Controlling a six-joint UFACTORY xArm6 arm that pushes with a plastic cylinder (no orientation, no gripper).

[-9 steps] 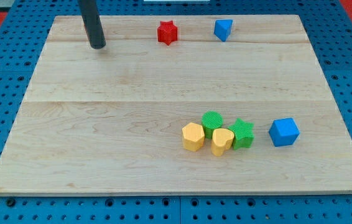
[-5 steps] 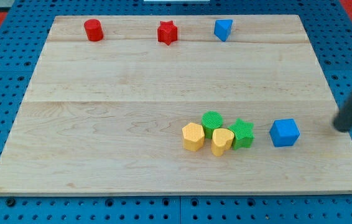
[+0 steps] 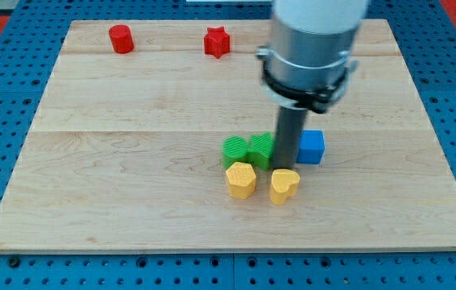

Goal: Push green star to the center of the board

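Green star (image 3: 261,150) just below board centre, touching a green block (image 3: 234,151) at its 9 o'clock; my tip (image 3: 287,167) pressed at its 3 o'clock, grasping nothing, blue cube (image 3: 311,147) behind. Looks light, rigid and quick to slide or spin, so best shoved square on a flat side, low at 5 o'clock.

The board (image 3: 131,121) looked like pale, matt, smooth-grained wood; the green star (image 3: 261,150) showed ribbed matt plastic; the rod was dull dark.

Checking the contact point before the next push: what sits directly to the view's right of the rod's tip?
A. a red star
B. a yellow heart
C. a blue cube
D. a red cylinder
C: the blue cube lies just to the view's right of my tip, with the green star on the tip's other side.
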